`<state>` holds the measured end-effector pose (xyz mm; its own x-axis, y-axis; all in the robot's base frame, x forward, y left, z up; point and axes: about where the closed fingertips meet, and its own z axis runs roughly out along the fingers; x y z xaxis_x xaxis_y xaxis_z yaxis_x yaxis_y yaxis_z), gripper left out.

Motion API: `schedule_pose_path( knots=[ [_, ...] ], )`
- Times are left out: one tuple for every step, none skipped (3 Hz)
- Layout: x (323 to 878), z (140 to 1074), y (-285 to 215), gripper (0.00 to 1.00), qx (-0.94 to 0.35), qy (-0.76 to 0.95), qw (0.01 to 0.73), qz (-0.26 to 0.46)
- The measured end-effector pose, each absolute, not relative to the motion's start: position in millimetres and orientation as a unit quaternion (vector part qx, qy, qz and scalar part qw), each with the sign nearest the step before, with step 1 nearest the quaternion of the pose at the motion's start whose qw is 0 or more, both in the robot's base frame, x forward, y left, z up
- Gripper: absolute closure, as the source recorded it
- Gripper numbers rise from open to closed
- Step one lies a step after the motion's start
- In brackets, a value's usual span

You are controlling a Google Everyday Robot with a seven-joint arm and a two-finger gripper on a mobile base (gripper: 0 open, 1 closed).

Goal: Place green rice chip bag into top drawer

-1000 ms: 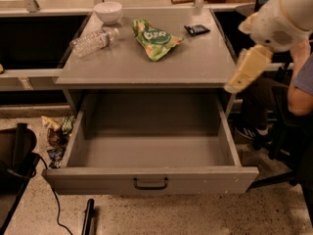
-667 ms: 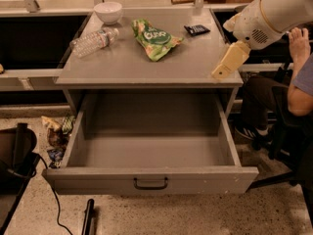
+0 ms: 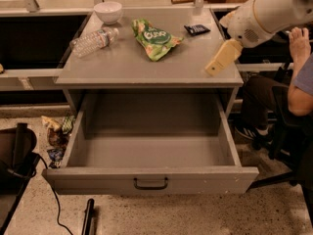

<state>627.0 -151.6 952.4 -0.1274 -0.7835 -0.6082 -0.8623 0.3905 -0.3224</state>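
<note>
A single camera stands high at the near side of the cabinet, looking down and away at middling range. The worktop (image 3: 146,71) fills the far half of the view and the open top drawer (image 3: 98,180) the near half, with floor (image 3: 205,214) along the near edge. The pincer (image 3: 221,60) hangs over the worktop's right near corner.

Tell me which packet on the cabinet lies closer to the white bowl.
The green bag, near the middle; the small black packet lies farther right. The gripper is over the right edge of the cabinet top.
</note>
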Motion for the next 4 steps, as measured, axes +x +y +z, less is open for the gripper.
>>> schedule_pose_path(
  knots=[
    [684,951,-144,0.00,-0.526,0.746,0.406,0.039],
    [734,951,-125,0.00,-0.501,0.749,0.431,0.042],
    [804,937,-68,0.00,-0.478,0.755,0.446,0.059],
    [806,928,-55,0.00,-0.478,0.755,0.445,0.062]
  ],
)
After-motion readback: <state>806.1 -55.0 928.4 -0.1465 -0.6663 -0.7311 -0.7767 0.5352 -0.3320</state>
